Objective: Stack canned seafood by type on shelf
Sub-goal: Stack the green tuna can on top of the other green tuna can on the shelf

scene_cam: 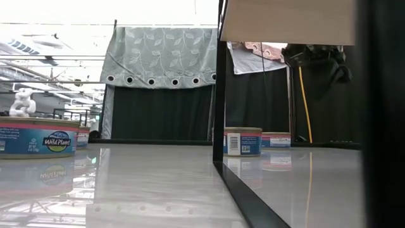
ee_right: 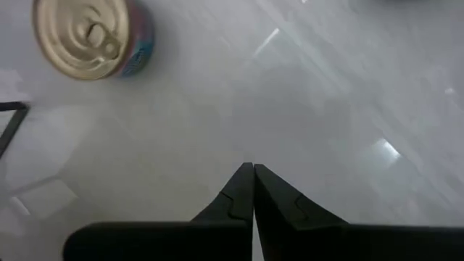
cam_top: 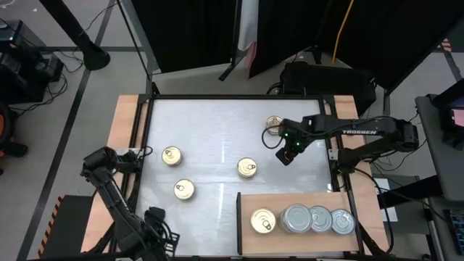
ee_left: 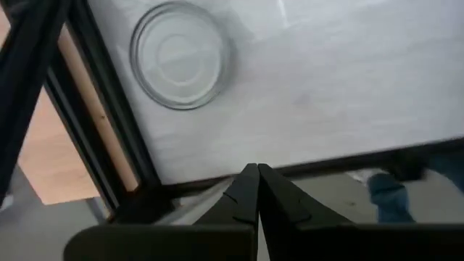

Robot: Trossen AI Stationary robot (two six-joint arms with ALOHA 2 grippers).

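Note:
On the shelf [cam_top: 250,243], a wooden board at the near right, stand a gold-topped can [cam_top: 263,221] and three silver-topped cans [cam_top: 319,220] in a row. Loose gold-topped cans rest on their bases on the white table: two at the left [cam_top: 172,155] [cam_top: 184,190], one in the middle [cam_top: 247,168], and one at the far side [cam_top: 274,125], half hidden by my right arm. My right gripper [cam_top: 288,154] [ee_right: 252,168] is shut and empty over bare table, with a blue-labelled can [ee_right: 90,40] ahead of it. My left gripper [cam_top: 155,217] [ee_left: 255,168] is shut and empty near the table's near-left corner, a can [ee_left: 181,61] beyond it.
A black frame [ee_left: 109,123] borders the table, with narrow wooden strips [cam_top: 123,123] outside it. Bare white tabletop [cam_top: 217,130] lies between the loose cans. In the low view, cans [scene_cam: 38,136] [scene_cam: 242,141] stand on the glossy surface beside a dark upright post [scene_cam: 219,95].

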